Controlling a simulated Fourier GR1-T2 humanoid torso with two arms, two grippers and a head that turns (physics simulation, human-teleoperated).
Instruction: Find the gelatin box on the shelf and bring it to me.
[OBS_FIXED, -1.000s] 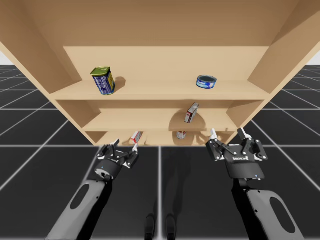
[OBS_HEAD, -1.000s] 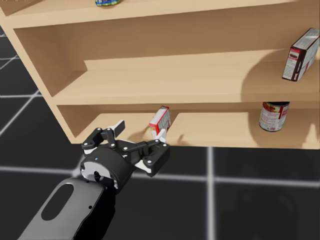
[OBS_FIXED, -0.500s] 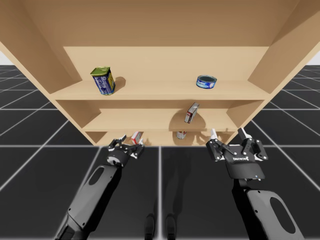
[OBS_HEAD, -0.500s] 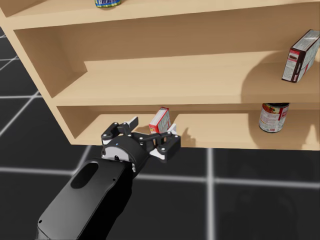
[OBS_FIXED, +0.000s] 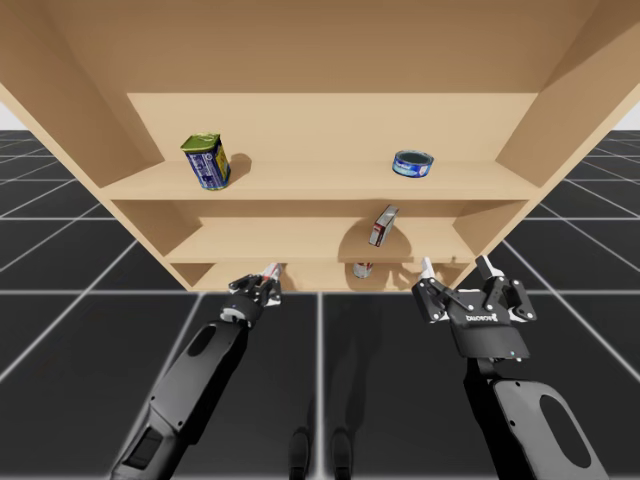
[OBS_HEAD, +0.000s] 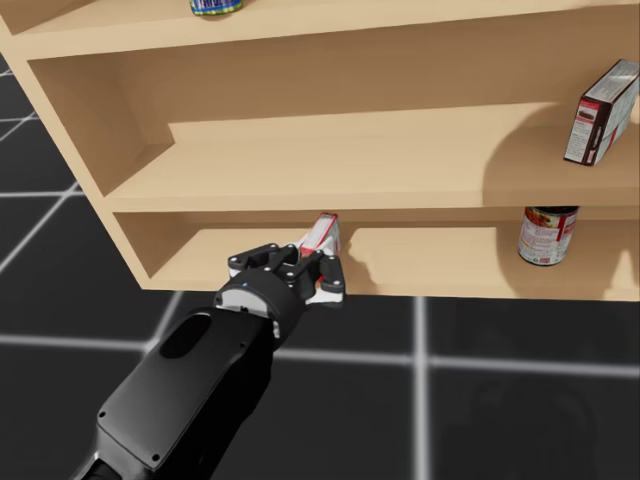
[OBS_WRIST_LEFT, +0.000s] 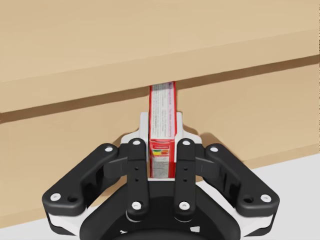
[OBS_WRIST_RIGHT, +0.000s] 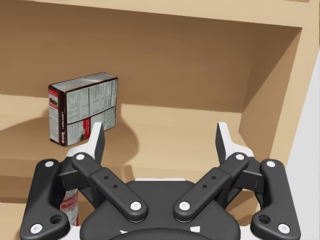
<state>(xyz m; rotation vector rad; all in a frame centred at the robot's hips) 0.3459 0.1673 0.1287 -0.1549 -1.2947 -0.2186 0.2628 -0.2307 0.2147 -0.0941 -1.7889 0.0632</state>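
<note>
Wooden shelf unit (OBS_FIXED: 300, 240), three open levels, side walls flaring out and a black grid floor (OBS_FIXED: 60, 330) in front. The bottom level is low, with little headroom under the middle board; the middle and top levels are taller, with much bare board. The floor between the two arms is open.

The gelatin box (OBS_WRIST_LEFT: 163, 135) is small and thin, red with white panels and fine print on its narrow face. It sits at the front lip of the bottom level, left of centre, narrow edge toward the left arm, its top close under the middle board. In the head view it leans slightly.

The left gripper (OBS_HEAD: 305, 268) is clamped on the gelatin box, one finger on each broad face, right at the shelf's front edge. The left arm reaches in low from the floor side.

The right gripper (OBS_WRIST_RIGHT: 160, 132) has its fingers spread wide with nothing in them, and hangs apart from the shelf front, near the right side wall.

Top level: a blue and yellow rectangular can (OBS_FIXED: 206, 160) at left, a flat blue round can (OBS_FIXED: 412, 163) at right, well apart. Middle level: a dark red box (OBS_HEAD: 600, 112), tilted, right of centre. Bottom level: a red cylindrical can (OBS_HEAD: 547, 232) upright below that box, well apart from the gelatin box.
</note>
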